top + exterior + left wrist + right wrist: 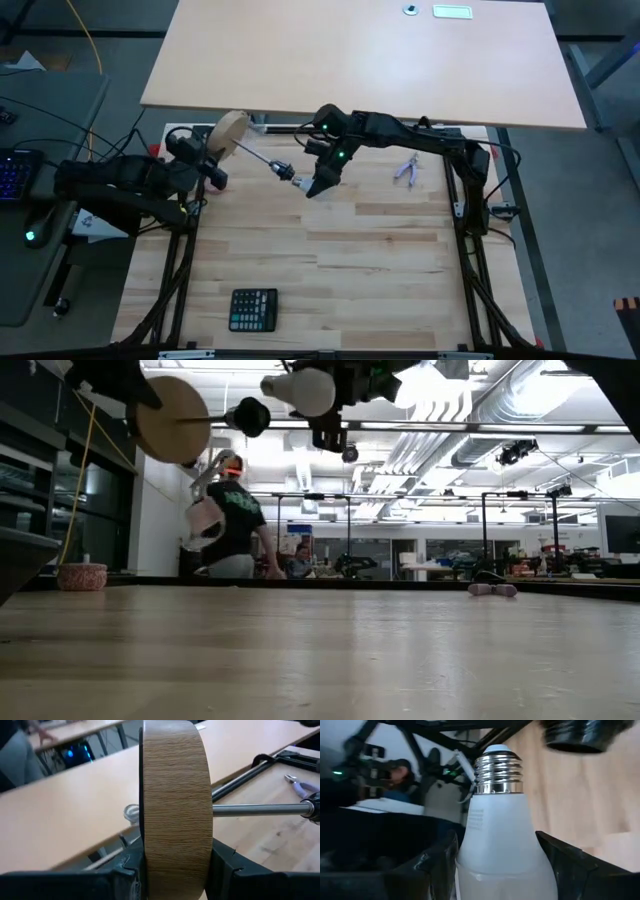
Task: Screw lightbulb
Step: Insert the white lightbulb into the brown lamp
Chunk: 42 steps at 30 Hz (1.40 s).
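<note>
The right tool [495, 865] grips the lightbulb [497, 835], threads aimed at the socket [582, 735] up left; the left tool [175, 870] clamps the wooden disc [175, 800].

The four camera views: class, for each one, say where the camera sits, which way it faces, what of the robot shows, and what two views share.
High view: above the table, looking straight down; both arms show, the left gripper clamping the wooden disc, the right gripper mid-table.
Low view: at table-top height, looking level into the room; the arms reach in from above.
Left wrist view: on the left wrist; its fingers flank the disc.
Right wrist view: on the right wrist; its fingers hold the lightbulb.
Low and right wrist views share the lightbulb and black socket.
</note>
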### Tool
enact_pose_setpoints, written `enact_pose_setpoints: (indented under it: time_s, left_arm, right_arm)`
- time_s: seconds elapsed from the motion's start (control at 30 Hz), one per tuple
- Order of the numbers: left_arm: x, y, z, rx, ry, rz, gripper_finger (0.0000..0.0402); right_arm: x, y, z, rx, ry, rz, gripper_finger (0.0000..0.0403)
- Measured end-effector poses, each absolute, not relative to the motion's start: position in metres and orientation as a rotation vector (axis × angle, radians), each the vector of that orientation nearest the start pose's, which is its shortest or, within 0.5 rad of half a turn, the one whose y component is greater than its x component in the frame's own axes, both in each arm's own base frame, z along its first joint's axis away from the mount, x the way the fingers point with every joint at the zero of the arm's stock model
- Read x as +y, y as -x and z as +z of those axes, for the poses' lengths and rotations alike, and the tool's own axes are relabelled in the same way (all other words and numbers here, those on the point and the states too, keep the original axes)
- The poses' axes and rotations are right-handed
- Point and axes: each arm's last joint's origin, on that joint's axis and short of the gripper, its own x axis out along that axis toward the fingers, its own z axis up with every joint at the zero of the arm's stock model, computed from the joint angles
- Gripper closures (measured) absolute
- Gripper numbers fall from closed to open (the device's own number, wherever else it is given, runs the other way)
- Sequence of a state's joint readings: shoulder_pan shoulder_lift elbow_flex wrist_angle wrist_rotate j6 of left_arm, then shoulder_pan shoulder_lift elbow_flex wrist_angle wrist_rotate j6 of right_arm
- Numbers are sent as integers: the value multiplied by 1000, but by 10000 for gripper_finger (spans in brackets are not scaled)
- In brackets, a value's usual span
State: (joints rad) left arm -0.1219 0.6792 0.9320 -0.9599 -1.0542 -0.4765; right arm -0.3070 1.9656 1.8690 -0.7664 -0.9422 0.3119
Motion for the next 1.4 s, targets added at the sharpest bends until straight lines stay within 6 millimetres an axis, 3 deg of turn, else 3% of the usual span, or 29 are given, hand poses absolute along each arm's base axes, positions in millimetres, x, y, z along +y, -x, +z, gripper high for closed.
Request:
enact_pose_setpoints:
  time_s: [0.4, 0.6, 1.13, 1.4]
  left_arm:
    - [15, -90, 366, 313, -44, 1017, 282]
    - [15, -90, 367, 321, -58, 1008, 282]
    - [15, -91, 366, 306, -9, 997, 282]
    - [15, -94, 365, 331, -49, 1007, 282]
  right_arm:
    - [-119, -413, 321, 790, -870, 416, 169]
    - [-127, -419, 329, 705, -909, 398, 169]
    - [-128, -420, 328, 696, -872, 326, 169]
    - [-126, -411, 319, 793, -819, 324, 169]
